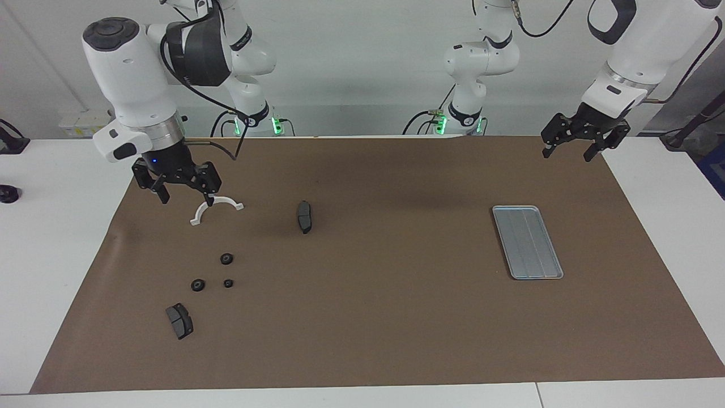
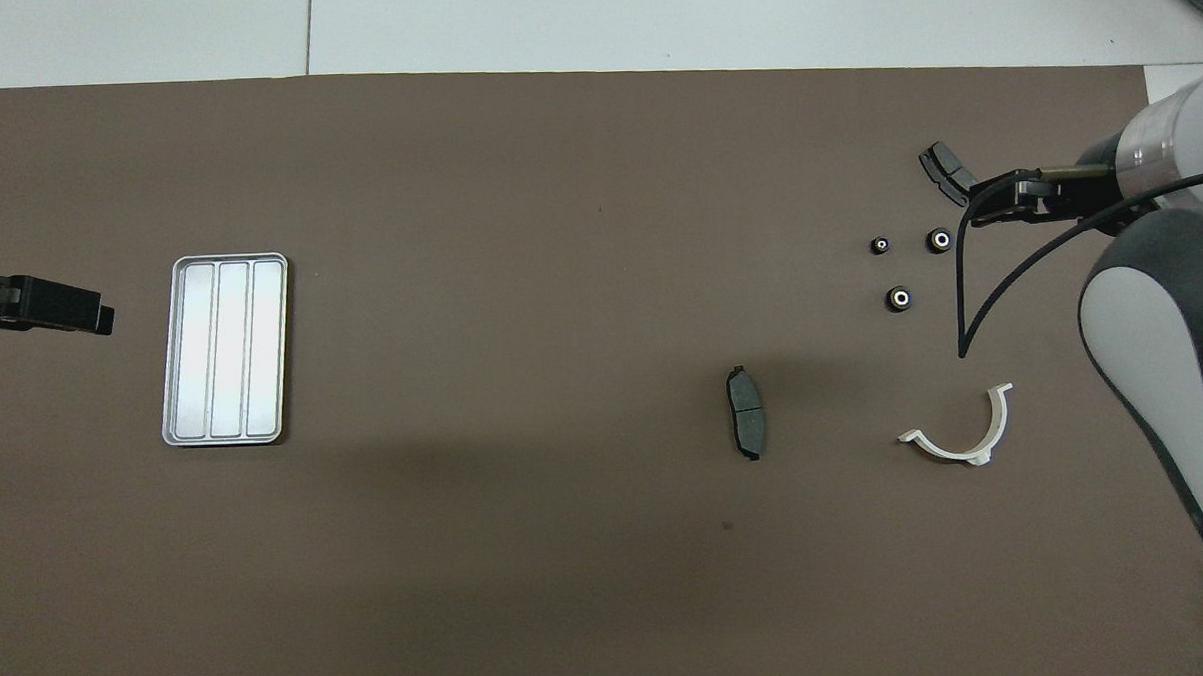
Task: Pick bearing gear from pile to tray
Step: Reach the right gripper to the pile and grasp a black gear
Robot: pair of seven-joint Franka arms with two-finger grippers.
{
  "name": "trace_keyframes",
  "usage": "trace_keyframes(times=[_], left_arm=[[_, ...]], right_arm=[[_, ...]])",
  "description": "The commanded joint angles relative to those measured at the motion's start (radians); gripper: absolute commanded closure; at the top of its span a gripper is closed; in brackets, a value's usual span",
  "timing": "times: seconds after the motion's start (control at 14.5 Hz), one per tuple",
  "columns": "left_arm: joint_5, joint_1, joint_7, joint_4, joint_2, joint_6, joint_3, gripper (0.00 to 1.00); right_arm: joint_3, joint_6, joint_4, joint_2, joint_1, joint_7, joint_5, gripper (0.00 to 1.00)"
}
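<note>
Bright even light, soft arm shadows on mat [image 1: 362, 317], pics sharp.

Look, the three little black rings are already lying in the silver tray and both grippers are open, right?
Not quite. The three rings lie loose on the brown mat toward the right arm's end of the table, and the tray holds nothing. The facing view shows it. Both the left gripper and the right gripper are open, as you said.
</note>
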Motion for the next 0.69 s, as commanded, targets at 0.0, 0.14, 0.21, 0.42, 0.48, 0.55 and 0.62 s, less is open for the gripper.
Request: trace_keyframes(times=[0.0, 0.14, 0.21, 0.42, 0.48, 0.55, 0.62], left_arm=[[-0.007, 0.012, -0.007, -0.033, -0.032, -0.003, -0.007, 0.0], [-0.007, 0.012, -0.007, -0.033, -0.032, -0.003, -0.007, 0.0], [-0.007, 0.012, -0.007, -0.033, -0.032, -0.004, -0.007, 0.0], [-0.007, 0.012, -0.007, -0.033, -0.032, -0.003, -0.007, 0.0], [-0.007, 0.012, -0.007, -0.033, -0.032, -0.004, -0.007, 0.0], [-0.007, 0.012, -0.007, -0.033, -0.032, -0.003, -0.007, 0.0], [-0.007, 0.012, -0.007, -0.033, -0.032, -0.004, -0.007, 0.0]], right_arm=[[0.01, 0.011, -0.036, -0.026, -0.002, 0.009, 0.006, 0.0], [0.015, 0.009, -0.04, -0.027, -0.001, 0.013, 0.008, 0.0], [0.015, 0.011, -0.05, -0.029, -0.001, 0.015, 0.009, 0.0], [0.015, 0.024, -0.077, -0.038, -0.002, 0.007, 0.065, 0.0], [0.015, 0.026, -0.08, -0.03, -0.002, 0.006, 0.065, 0.0], [0.015, 0.027, -0.08, -0.021, -0.002, 0.006, 0.065, 0.0], [0.015, 0.029, -0.077, -0.006, -0.005, -0.005, 0.065, 0.0]])
